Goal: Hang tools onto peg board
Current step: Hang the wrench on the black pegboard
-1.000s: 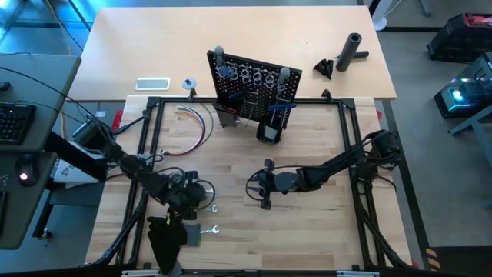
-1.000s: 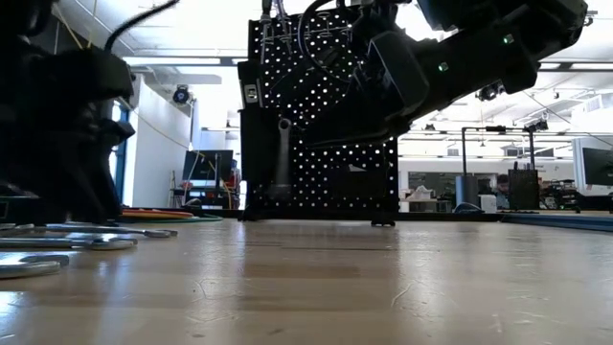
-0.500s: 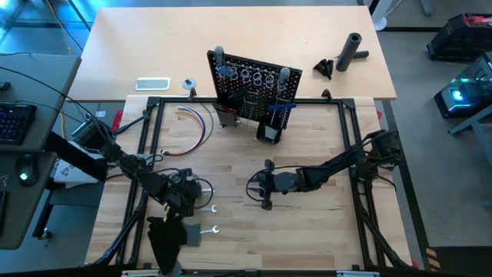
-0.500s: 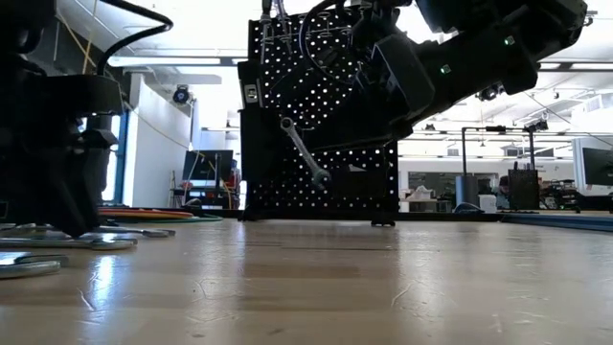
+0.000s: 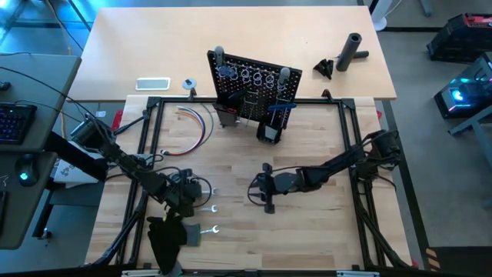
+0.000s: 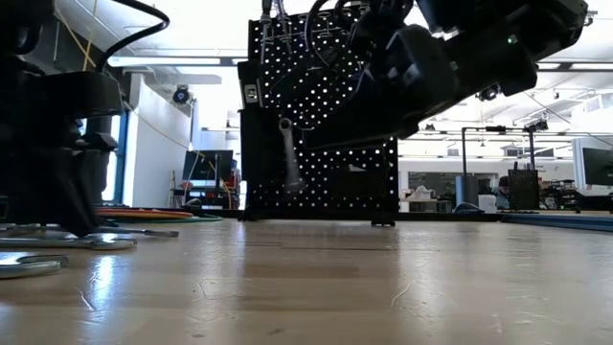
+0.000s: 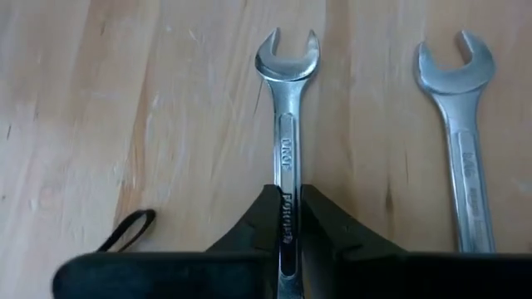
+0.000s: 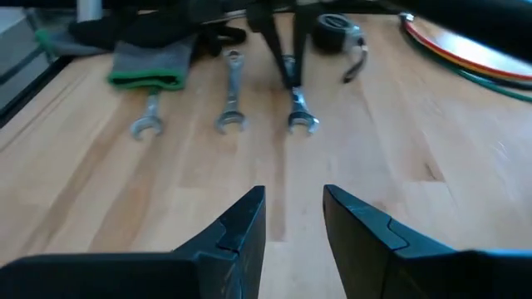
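Note:
Three silver wrenches lie side by side on the table at the near left. My left gripper (image 7: 283,212) is shut on one of them (image 7: 286,108); a second wrench (image 7: 465,124) lies beside it and a third (image 8: 148,116) farther off. The black peg board (image 5: 254,81) stands upright at the far middle, and one wrench (image 6: 287,158) hangs from its front by the ring end. My right gripper (image 8: 291,220) hovers open over the table's middle (image 5: 265,188), nothing between its fingers, facing the wrenches. My left gripper pinches the wrench's shank (image 7: 284,178), about halfway along it, between its two fingers. The fingers (image 7: 320,220) slant down from above, one on each side of the shank. The wrench lies flat on the table, its open jaw end (image 7: 287,54) pointing away from the gripper.
A grey glove with a green cuff (image 8: 150,62) and a small round tape measure (image 8: 337,23) lie beside the wrenches. Coloured wires (image 5: 201,123) curl at the far left. A black bin (image 5: 269,131) sits at the peg board's foot. A black cylinder (image 5: 352,50) lies on the far table.
The wrench hanging on the peg board has swung: its lower end went out to one side and has come back nearly upright, its ring end staying on the board. My right gripper has turned a little at the wrist and shifted slightly toward the near side.

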Action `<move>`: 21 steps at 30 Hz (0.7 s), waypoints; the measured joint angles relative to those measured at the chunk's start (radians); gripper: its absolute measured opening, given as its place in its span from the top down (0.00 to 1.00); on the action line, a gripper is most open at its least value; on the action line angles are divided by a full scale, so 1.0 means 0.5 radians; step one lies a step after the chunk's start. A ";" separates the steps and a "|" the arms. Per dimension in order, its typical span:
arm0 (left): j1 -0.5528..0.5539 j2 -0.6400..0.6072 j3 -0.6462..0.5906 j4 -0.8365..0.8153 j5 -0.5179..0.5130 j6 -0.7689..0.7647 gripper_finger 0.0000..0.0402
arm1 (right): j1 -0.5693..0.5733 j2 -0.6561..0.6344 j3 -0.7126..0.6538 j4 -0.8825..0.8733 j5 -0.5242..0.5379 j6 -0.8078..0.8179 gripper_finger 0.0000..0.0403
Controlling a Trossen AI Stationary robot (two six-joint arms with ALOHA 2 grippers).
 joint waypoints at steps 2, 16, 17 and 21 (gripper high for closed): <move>0.016 0.001 -0.001 0.031 0.001 0.022 0.95 | 0.024 0.000 0.000 0.010 -0.006 -0.053 0.71; 0.191 0.007 0.057 0.348 0.098 0.394 1.00 | 0.104 -0.001 0.000 0.156 -0.006 -0.413 0.71; 0.206 0.007 0.065 0.344 0.108 0.413 1.00 | 0.104 -0.001 0.000 0.156 -0.006 -0.421 0.71; 0.265 0.007 0.078 0.350 0.147 0.467 0.99 | 0.097 -0.001 0.000 0.161 0.003 -0.471 0.71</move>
